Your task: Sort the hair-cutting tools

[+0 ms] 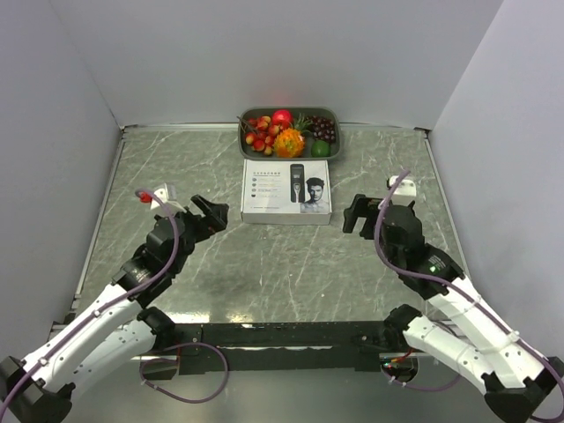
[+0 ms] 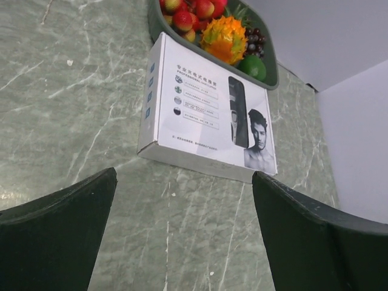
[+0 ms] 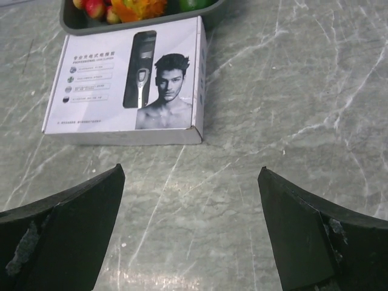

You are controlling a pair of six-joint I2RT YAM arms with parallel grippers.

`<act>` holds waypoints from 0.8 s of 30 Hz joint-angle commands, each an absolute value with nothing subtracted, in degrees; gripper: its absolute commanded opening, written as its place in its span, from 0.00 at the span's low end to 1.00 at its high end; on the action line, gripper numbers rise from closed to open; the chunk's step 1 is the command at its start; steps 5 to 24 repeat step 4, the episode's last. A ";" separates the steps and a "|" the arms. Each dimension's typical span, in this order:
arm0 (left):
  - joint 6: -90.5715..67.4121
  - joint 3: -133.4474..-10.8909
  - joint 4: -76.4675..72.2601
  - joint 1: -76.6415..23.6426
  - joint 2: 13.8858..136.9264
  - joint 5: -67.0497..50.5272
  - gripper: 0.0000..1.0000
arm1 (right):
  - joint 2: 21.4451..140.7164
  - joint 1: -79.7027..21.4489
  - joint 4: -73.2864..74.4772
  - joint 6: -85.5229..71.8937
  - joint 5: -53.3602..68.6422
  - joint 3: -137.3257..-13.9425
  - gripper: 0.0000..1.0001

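A: Two pincers, both spread wide and holding nothing. Left gripper (image 1: 210, 214) hanging off the near-left corner of the box (image 1: 286, 190), right gripper (image 1: 354, 214) off its right end, neither touching it.

B: Any loose hair-cutting tools in sight?

A: None. Just a clipper picture (image 3: 140, 70) printed on the lid. Probably all packed inside, so getting the box open looks like the step in hand.

B: Lying flat on the table (image 1: 264, 264), shut, far edge right up by the tray (image 1: 338, 132) of fruit. Touching or merely beside? Cannot tell from any view.

A: Cannot tell which end opens either. Worth checking both short ends for a flap before committing.

B: Then brace with one side and pry with the other. Press down on the lid near the left end with the left. Bring the right in low along the surface toward the right end.

A: Close only after straddling a flap edge, not the whole carton. Light cardboard on smooth stone, so likely to skate at the first nudge.

B: So push sideways or toward the near edge, never toward the fruit. Slow on the flap, too: easy to tear, easy to spill small parts.

A: Once open, tip gently or lift pieces out one at a time, well away from the tray.
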State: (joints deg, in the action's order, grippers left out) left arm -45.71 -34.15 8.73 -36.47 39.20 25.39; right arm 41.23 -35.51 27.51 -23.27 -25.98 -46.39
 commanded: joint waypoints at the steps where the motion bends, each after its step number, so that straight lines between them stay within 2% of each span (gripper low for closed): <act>1: -45.53 -35.51 10.28 -36.65 38.50 26.54 0.99 | 38.24 -36.03 25.85 -17.50 -21.01 -44.48 1.00; 4: -45.35 -35.42 10.46 -36.65 37.88 26.81 0.99 | 41.47 -36.04 28.99 -19.24 -26.24 -47.89 1.00; 24: -45.35 -35.42 10.46 -36.65 37.88 26.81 0.99 | 41.47 -36.04 28.99 -19.24 -26.24 -47.89 1.00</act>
